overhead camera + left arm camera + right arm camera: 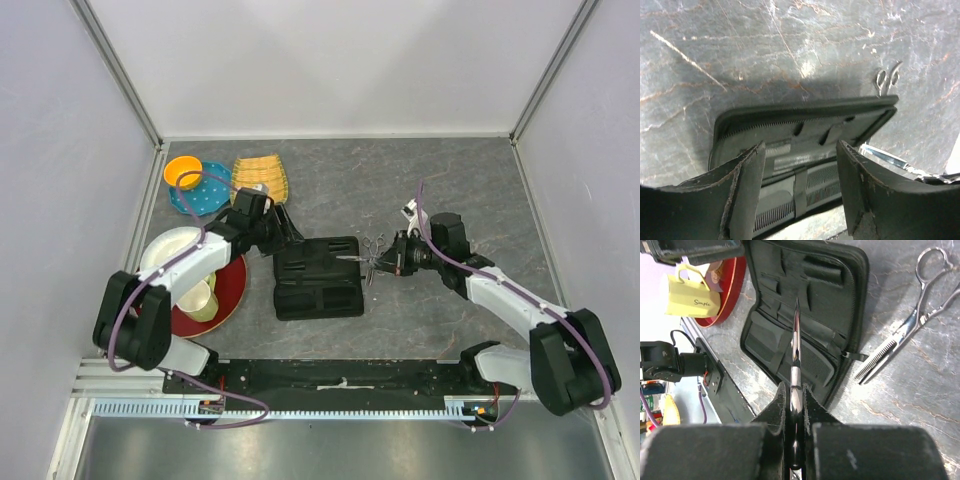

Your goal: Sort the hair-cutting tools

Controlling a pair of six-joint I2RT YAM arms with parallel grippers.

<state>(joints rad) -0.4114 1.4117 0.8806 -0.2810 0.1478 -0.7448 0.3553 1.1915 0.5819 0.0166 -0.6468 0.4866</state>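
Scissors: two slim silver pairs. Left gripper (800, 147) hovers over the black zip case (318, 278), jaws wide — empty. Right gripper (794, 395) pinches one pair (795, 340) edge-on, tip over the case; other pair (910, 325) lies just off its right edge.

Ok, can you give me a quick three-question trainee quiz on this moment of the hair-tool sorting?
1. True or false: the right gripper is shut on a pair of scissors.
2. The black zip case is: A) zipped shut, B) lying open, C) standing on its edge.
3. Where does the second pair of scissors lie?

Key: 1 true. 2 B. 3 flat on the table, beside the case and outside it.
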